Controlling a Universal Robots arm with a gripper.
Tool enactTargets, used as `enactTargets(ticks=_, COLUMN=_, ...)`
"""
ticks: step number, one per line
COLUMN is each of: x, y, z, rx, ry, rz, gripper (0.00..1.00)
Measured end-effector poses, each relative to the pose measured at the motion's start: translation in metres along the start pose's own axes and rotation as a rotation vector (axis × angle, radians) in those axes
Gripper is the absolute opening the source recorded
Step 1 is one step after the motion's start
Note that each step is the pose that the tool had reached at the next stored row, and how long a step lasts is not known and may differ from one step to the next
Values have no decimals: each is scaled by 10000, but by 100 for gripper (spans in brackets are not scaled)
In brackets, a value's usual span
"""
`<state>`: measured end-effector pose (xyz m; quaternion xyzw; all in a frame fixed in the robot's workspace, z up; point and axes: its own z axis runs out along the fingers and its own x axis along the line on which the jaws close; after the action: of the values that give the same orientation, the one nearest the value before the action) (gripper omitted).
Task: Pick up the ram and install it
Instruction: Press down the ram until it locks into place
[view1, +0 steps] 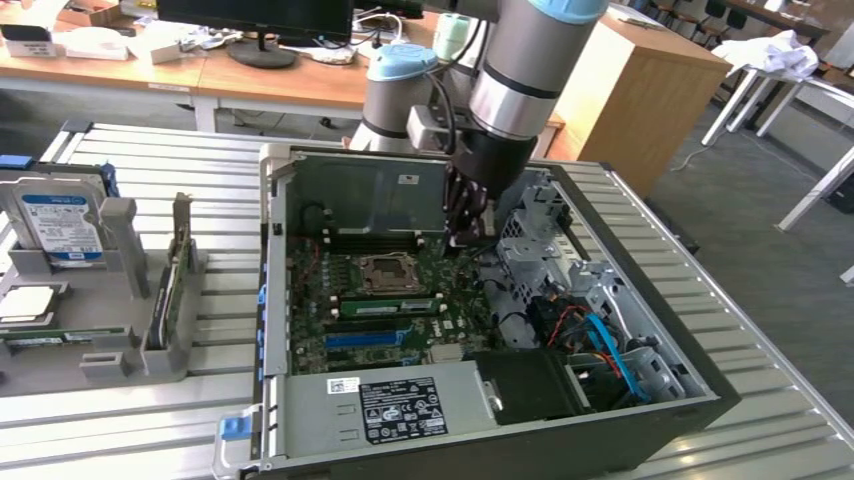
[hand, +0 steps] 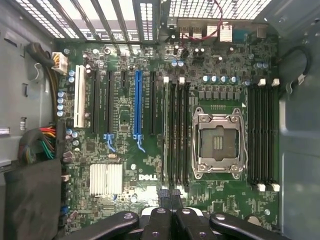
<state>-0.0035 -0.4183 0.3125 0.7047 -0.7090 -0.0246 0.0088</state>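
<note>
The ram (view1: 387, 303) stands seated in a memory slot on the motherboard (view1: 310, 330), a long green stick lying below the pincer (view1: 470, 240) and off toward the exterior view's left of it, not touching it; in the wrist view the ram (hand: 166, 130) is seen edge-on as a thin pale line in the slot furthest from the CPU socket (hand: 217, 142), its near end just ahead of the pincer (hand: 169, 192); the pincer is pressed together and grips nothing, its black fingertips (hand: 163, 194) meeting side by side above the motherboard (hand: 125, 150).

Beside the ram, further from the pincer's line, run a black slot and then the long blue slot (hand: 137, 105); in the exterior view the blue slot (view1: 363, 340) sits beyond the ram, away from the pincer; the CPU socket (view1: 384, 272) is open, between the ram and the pincer's side of the board; past the socket lies a second bank of dark empty slots (hand: 262, 135); a finned silver heatsink (hand: 106, 179) sits near the pincer's linkage.

The open computer case (view1: 641, 330) surrounds the pincer, which hangs down inside it; well apart, toward the exterior view's left, a grey rack (view1: 120, 330) holds a hard drive (view1: 60, 228) upright on the slatted metal table (view1: 174, 150).
</note>
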Motion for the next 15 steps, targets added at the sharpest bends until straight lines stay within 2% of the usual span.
enactTargets(ticks=15, x=5, y=-11, z=227, rx=8, ry=1, rz=0, gripper=11)
